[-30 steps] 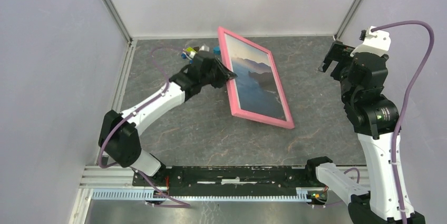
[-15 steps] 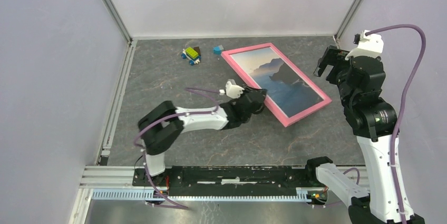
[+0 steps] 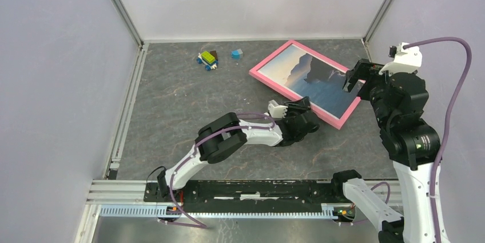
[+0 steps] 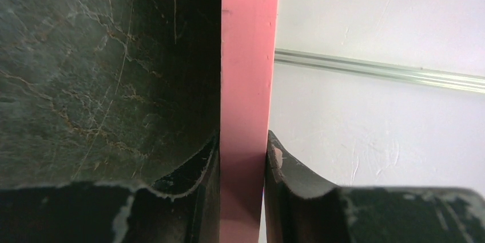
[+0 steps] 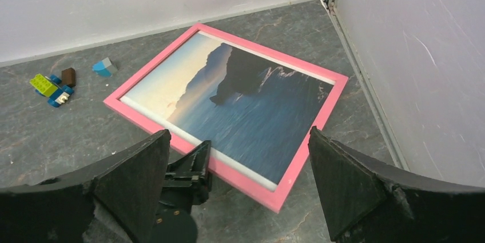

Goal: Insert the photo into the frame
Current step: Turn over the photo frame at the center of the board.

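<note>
The pink frame (image 3: 271, 57) lies about flat at the back right of the table, with the photo (image 3: 317, 80) of dark cliffs and blue sea inside it. My left gripper (image 3: 303, 107) is shut on the frame's near rail. In the left wrist view the pink rail (image 4: 247, 71) runs straight between the fingers of the left gripper (image 4: 243, 160). My right gripper (image 3: 357, 75) is open and empty, hovering over the frame's right end. The right wrist view looks between the fingers of the right gripper (image 5: 240, 134) onto the frame (image 5: 271, 51), the photo (image 5: 246, 100) and the left gripper (image 5: 191, 168).
A small toy of coloured blocks (image 3: 207, 59) and a loose blue block (image 3: 235, 54) lie at the back, left of the frame; both also show in the right wrist view (image 5: 51, 86). The right wall's rail (image 5: 366, 83) runs close to the frame's right corner.
The left arm has swung the frame from the table's middle to the back right, turning it and laying it flatter. The right gripper has hardly moved; the frame has come nearer under it.
</note>
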You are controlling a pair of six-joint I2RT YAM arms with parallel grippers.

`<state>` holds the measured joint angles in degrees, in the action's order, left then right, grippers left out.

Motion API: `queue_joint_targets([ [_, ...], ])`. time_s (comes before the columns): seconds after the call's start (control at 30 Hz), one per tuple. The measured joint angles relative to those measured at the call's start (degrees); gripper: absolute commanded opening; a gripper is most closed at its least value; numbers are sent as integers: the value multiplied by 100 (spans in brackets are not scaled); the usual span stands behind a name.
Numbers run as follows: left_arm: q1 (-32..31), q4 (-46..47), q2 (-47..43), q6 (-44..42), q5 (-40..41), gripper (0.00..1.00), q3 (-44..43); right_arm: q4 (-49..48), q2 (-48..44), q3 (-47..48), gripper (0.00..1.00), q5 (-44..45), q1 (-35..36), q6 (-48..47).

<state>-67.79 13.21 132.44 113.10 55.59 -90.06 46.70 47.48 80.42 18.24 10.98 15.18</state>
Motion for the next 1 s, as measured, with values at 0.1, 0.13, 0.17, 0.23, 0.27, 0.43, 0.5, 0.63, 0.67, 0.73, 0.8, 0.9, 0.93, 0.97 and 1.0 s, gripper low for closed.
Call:
queue_joint_targets([
  [0.1, -44, -120, 391, 70, 151, 29, -501, 46, -94, 0, 95, -70, 0, 17],
  [0.13, -57, -151, 516, 87, 175, 35, -678, 66, -103, 0, 95, -94, 0, 20],
  [0.17, -70, -199, 647, 101, 199, 45, -883, 81, -105, 0, 95, -127, 0, 35],
  [0.23, -83, -330, 876, 179, 153, 61, -1257, 109, -98, 0, 95, -164, 0, 48],
  [0.27, -85, -461, 962, 243, 55, 67, -1419, 118, -94, 0, 95, -168, 0, 59],
  [0.43, -92, -1226, 1130, 398, -302, 84, -1716, 210, -81, 39, 94, -144, 0, 66],
  [0.5, -92, -1510, 1121, 450, -422, 86, -1716, 214, -79, 74, 95, -111, 0, 70],
  [0.63, -63, -1987, 566, 551, -922, 100, -1246, 254, -92, 116, 95, 33, 0, 79],
  [0.67, -39, -2105, 317, 555, -1082, 100, -962, 273, -94, 116, 95, 52, 0, 66],
  [0.73, -4, -2094, -107, 557, -1259, 100, -422, 313, -94, 116, 97, 118, 0, 39],
  [0.8, 28, -2083, -533, 555, -1460, 100, 111, 367, -94, 116, 98, 155, 0, 4],
  [0.9, 61, -2131, -1064, 525, -1729, 100, 623, 389, -98, 116, 98, 146, 0, -151],
  [0.93, 70, -2164, -1202, 411, -1779, 100, 710, 389, -103, 107, 98, 136, 0, -227],
  [0.97, 81, -2245, -1390, 155, -1867, 100, 793, 389, -107, 94, 98, 125, 0, -293],
  [1.0, 87, -2391, -1589, -149, -1932, 100, 831, 361, -133, 39, 98, 101, 0, -387],
])
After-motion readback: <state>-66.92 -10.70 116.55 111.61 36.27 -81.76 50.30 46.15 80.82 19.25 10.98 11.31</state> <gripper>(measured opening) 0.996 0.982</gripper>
